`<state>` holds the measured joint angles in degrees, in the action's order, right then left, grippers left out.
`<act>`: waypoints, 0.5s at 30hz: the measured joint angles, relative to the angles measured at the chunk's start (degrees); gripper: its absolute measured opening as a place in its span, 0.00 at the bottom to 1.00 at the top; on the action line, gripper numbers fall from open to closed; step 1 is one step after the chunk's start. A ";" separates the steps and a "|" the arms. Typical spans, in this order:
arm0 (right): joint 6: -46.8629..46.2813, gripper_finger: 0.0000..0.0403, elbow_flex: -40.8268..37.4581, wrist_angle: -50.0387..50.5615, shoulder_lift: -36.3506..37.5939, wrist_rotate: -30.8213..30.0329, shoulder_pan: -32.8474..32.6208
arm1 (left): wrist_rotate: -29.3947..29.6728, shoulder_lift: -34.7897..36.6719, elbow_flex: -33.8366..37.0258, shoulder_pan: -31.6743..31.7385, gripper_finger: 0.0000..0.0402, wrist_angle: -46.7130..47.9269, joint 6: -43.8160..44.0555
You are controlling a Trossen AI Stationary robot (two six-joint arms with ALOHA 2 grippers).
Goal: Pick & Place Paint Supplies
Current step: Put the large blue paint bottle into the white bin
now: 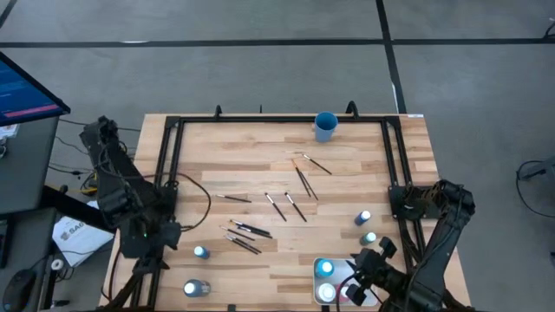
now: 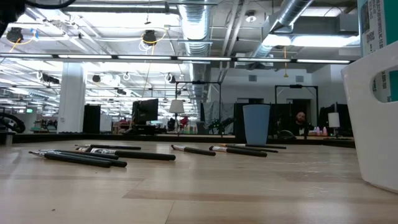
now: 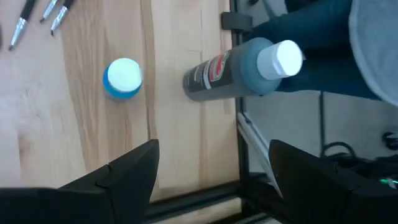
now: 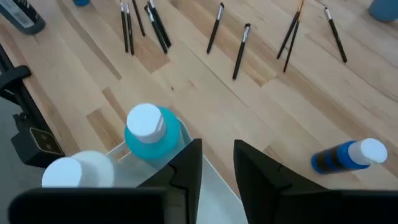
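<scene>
Several thin dark paintbrushes (image 1: 260, 217) lie scattered on the middle of the wooden table, and the low view shows them flat on the wood (image 2: 106, 154). My left gripper (image 3: 211, 149) is open above the table's near left corner. Ahead of it stand a small blue bottle (image 3: 123, 78) and a dark grey bottle with a white cap (image 3: 236, 68). My right gripper (image 4: 217, 152) is slightly open above the white tray (image 1: 317, 279). The tray holds a blue bottle (image 4: 152, 134) and a whitish bottle (image 4: 71, 171). Two more blue bottles (image 1: 363, 217) (image 1: 369, 238) stand on the table by the right arm.
A blue cup (image 1: 325, 126) stands near the far edge, also in the low view (image 2: 256, 123). The tray's white wall (image 2: 373, 124) fills the right of the low view. A black frame rail (image 1: 260, 118) runs around the table top. A monitor (image 1: 22, 91) sits beyond the left side.
</scene>
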<state>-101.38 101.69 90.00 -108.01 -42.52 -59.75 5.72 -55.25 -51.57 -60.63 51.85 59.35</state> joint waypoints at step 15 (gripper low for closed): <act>-0.04 0.22 -0.02 -0.31 0.00 0.00 0.02 | 8.40 -11.54 0.00 -6.85 0.74 -7.83 -0.57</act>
<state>-101.43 101.67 89.69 -108.01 -42.52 -59.72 14.12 -66.79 -51.57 -67.48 44.02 58.79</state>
